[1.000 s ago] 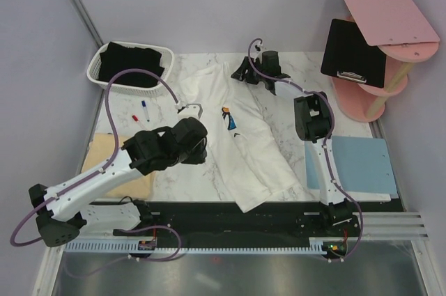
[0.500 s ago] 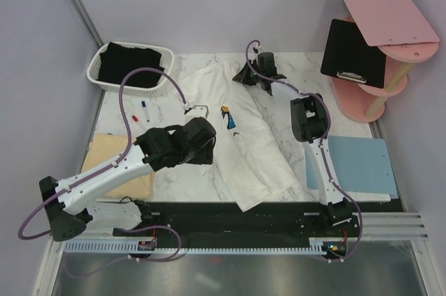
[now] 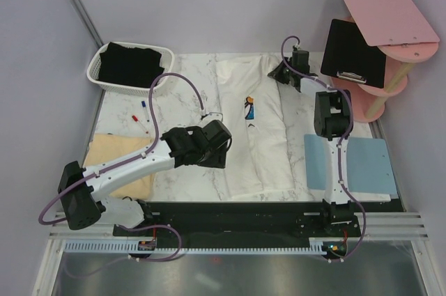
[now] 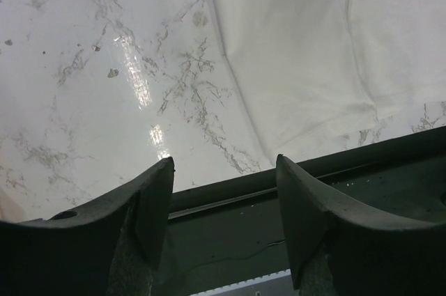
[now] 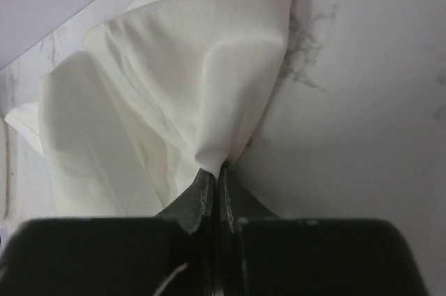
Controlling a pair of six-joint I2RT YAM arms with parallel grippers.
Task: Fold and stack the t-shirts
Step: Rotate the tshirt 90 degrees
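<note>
Right wrist view: the right gripper (image 5: 214,179) is pinching a bunched corner of the white tee (image 5: 174,80), jaws clamped tight on it. It's lying mid-frame in the top view. The left gripper (image 4: 223,165) is hovering wide open over the table (image 4: 104,66), gripping nothing.

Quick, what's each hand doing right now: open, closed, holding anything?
Left hand: open, holding nothing.
Right hand: closed, pinching a fold of the white t-shirt.
</note>
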